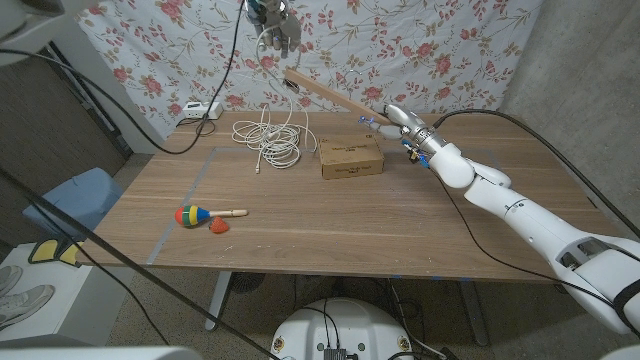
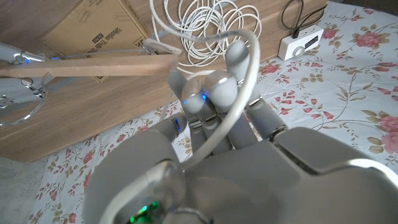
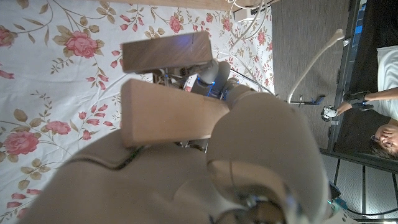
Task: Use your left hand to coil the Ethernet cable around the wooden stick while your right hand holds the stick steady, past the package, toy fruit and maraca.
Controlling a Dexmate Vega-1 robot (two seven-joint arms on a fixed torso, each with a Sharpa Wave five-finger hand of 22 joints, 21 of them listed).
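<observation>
The right hand (image 1: 402, 122) grips the wooden stick (image 1: 325, 92) aloft toward eleven o'clock, so the left hand (image 1: 277, 22), holding the Ethernet cable (image 1: 276, 135), can loop it.

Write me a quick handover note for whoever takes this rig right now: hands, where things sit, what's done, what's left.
Right hand grips the wooden stick at one end, holding it raised above the table's far side.
Left hand is lifted high near the floral backdrop and holds a strand of the Ethernet cable; most of the cable lies in a loose pile on the table.
Package sits beside the pile; maraca and toy fruit lie near the front left.
Done: stick held, cable picked up.
Left: no wraps visible on the stick, so the coiling remains.
</observation>
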